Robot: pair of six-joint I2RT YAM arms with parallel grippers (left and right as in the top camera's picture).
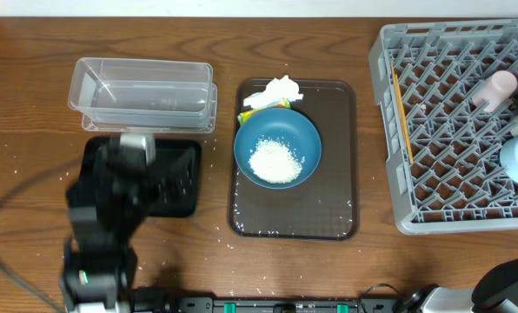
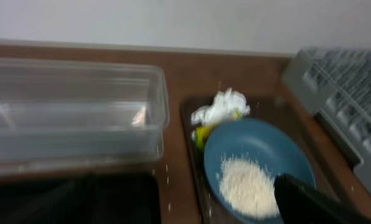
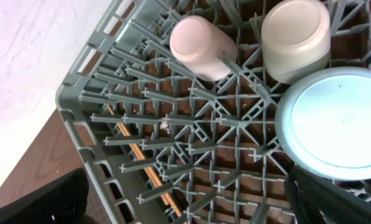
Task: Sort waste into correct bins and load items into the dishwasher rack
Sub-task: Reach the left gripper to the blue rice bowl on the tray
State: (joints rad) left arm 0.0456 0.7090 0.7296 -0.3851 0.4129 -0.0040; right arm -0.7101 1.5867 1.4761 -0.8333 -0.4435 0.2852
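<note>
Rice (image 1: pixel 276 161) lies in the dark-blue bowl (image 1: pixel 302 130) overhead; right wrist alone shows right jaws wide, empty; left jaws' state unclear.

We see a brown wooden table (image 1: pixel 33 104) filling the overhead view from edge to edge. Its grain runs across in darker and lighter streaks, with a soft sheen in places. In the left wrist view, the far edge of the table meets a plain, pale wall (image 2: pixel 173 22). The light is even and diffuse, and shadows on the wood are faint. In the right wrist view, a pale, faintly mottled surface (image 3: pixel 30 50) lies beyond the table's corner; we cannot tell whether it is wall or floor.
</note>
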